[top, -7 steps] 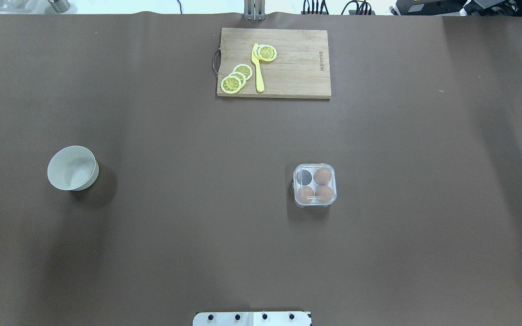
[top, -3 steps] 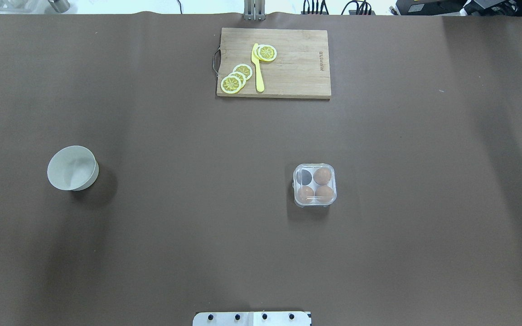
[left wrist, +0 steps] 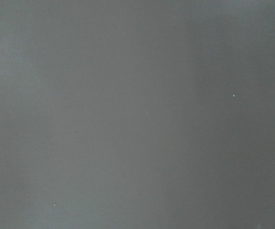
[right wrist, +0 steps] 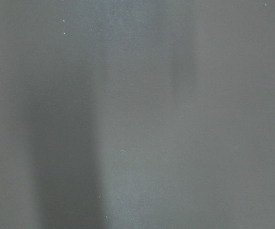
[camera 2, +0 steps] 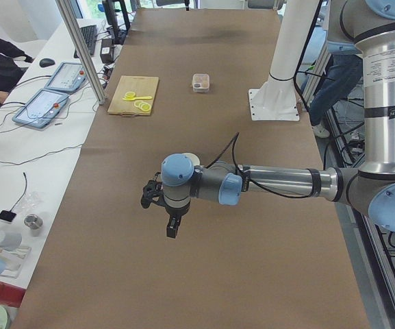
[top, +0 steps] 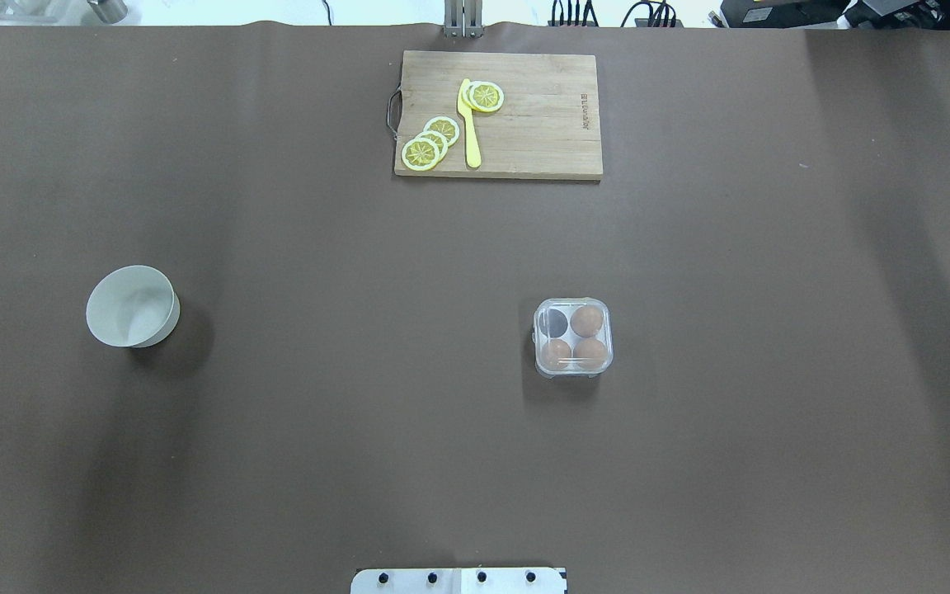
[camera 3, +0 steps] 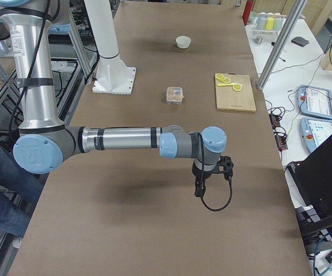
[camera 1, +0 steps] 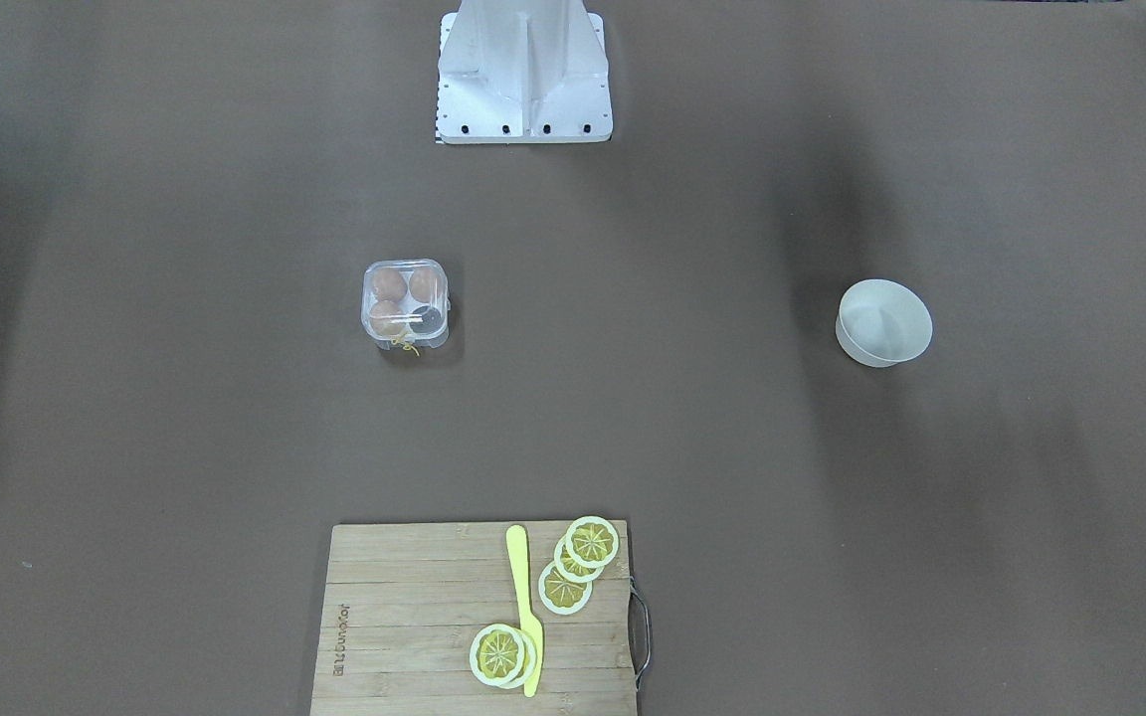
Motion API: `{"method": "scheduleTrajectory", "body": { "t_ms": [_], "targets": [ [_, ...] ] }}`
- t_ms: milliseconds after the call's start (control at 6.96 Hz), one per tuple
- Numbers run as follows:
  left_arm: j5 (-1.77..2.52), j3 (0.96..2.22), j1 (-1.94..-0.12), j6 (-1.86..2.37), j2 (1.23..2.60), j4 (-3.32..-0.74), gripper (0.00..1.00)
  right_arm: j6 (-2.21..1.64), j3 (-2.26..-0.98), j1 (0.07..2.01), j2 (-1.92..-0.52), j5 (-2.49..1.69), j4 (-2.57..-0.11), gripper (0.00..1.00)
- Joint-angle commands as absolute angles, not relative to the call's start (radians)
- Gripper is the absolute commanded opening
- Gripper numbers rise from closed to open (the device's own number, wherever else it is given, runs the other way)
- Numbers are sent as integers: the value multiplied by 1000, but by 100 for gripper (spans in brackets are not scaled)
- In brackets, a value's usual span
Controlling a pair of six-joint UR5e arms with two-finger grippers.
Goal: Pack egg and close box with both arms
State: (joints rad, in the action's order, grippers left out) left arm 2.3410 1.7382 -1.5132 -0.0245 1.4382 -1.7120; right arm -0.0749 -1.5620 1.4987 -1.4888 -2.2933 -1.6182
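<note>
Overhead view: box [top: 573,338] sat on the brown desk [top: 359,429] somewhat right of centre, about midway between the near and far edges. Three tan-brown eggs [top: 587,321] filled three of its cells. The fourth cell [top: 556,320], on the box's far-left side, showed dark. The clear lid appeared to lie over the cells, though whether it was latched could not be told. Only the front-facing view showed the yellow string [camera 1: 404,345], on the box's far side. The white bowl [top: 132,306] stood toward the left edge. The wooden cutting board [top: 541,115], with lemon slices [top: 430,142] and a yellow knife [top: 469,124], lay at the middle of the far edge. Only the side views showed the arms. Exterior left: the left arm [camera 2: 272,184] reached out level above the desk's left end, the left gripper [camera 2: 172,227] pointing down, clear of the surface. Exterior right: the right arm [camera 3: 125,140] was likewise above the right end, the right gripper [camera 3: 199,188] pointing down, nothing seen in it. From these views I could not tell whether either gripper's fingers were spread or pressed together. Both wrist cameras recorded bare brown surface only. The white stand [camera 1: 523,70] stood at the middle of the near edge.
</note>
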Motion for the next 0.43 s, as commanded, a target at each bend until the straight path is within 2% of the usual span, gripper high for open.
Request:
{"method": "scheduleTrajectory", "body": {
  "t_ms": [0,287],
  "targets": [
    [2339,1735,-1514,-25,1442,-1712,98,-72,-1562,1499,-1489,-2298,-1618,100],
    [2339,1735,-1514,-25,1443,-1712,98,-72,-1562,1499,-1489,-2298,-1618,100]
  ]
}}
